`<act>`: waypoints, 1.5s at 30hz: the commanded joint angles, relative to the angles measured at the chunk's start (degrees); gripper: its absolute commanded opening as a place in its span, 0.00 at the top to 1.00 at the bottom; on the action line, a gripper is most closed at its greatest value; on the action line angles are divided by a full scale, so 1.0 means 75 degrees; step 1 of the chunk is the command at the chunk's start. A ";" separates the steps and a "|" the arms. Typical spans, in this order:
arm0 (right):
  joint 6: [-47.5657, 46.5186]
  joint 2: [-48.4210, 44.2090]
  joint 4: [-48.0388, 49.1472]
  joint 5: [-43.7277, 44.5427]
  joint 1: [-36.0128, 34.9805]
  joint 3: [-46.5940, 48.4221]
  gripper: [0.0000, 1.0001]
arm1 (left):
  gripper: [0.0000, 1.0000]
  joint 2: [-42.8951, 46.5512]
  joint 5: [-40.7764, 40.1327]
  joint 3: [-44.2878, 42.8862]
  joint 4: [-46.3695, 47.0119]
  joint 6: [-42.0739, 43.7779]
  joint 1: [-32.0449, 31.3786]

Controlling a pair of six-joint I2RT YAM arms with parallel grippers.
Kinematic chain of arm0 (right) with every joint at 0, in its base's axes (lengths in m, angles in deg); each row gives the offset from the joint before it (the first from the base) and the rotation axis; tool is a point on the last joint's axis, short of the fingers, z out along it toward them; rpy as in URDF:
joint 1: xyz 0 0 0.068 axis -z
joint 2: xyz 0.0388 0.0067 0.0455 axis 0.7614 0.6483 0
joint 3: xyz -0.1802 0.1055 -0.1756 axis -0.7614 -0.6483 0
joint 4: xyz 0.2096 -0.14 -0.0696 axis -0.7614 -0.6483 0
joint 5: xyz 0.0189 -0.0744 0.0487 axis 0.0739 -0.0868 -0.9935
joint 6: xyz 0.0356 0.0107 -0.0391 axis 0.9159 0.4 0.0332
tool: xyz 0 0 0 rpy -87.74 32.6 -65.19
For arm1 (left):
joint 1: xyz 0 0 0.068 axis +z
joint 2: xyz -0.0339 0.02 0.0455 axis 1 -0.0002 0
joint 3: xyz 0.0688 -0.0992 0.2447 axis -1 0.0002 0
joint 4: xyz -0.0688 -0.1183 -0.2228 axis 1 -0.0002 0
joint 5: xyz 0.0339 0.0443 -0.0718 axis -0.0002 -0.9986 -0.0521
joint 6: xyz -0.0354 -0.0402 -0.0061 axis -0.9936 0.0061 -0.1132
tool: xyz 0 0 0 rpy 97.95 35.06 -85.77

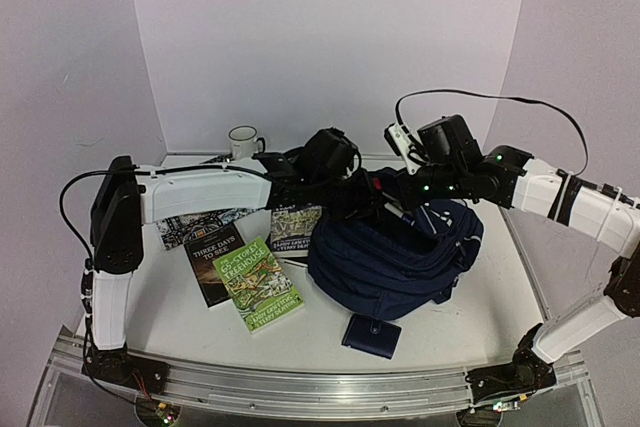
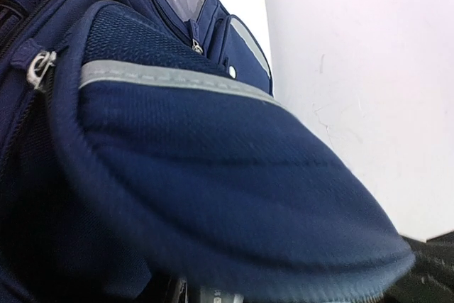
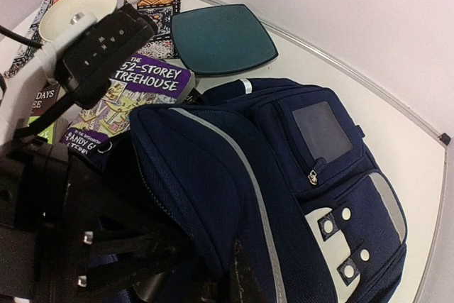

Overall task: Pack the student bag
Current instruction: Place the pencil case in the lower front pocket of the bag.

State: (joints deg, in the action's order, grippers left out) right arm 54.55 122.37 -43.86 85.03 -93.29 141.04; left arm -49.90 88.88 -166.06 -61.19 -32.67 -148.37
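Student bag [image 1: 395, 257], the large navy-blue fabric backpack with a thin pale stripe: where is it?

It lies slumped on the white table [image 1: 480, 297], a little right of centre, with its front pockets turned upward.

And the two arms?

Both reach in to the bag's back left edge. The left claw [image 1: 345, 197] is pressed close against the bag. A navy flap fills its camera, so I cannot tell whether its jaws are parted or gripping. The right claw [image 1: 392, 190] is closed, just beside the left one at the bag's rim. Whether fabric is pinched in it I cannot tell.

What else is on the table?

Left of the bag, a green paperback [image 1: 258, 284] overlaps a dark paperback titled "Three Days to See" [image 1: 215, 259]. A purple "52-Storey Treehouse" book [image 3: 135, 86] lies just beside the bag's left side. Behind these are a dark teal square plate [image 3: 223, 38], a cream bowl [image 3: 76, 13] on a patterned mat [image 3: 152, 6], and a white mug [image 1: 243, 141]. A small navy snap wallet [image 1: 371, 335] sits just in front of the bag.
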 commanded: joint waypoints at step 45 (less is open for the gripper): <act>0.1213 -0.1000 0.0233 -0.1385 -0.0114 -0.2017 0.51 | 0.30 0.1796 0.0185 0.2054 -0.0178 0.3193 0.1370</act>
State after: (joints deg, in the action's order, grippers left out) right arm 59.46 119.11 -38.11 76.76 -94.03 125.26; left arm -33.59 86.92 -144.97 -62.81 -11.93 -139.52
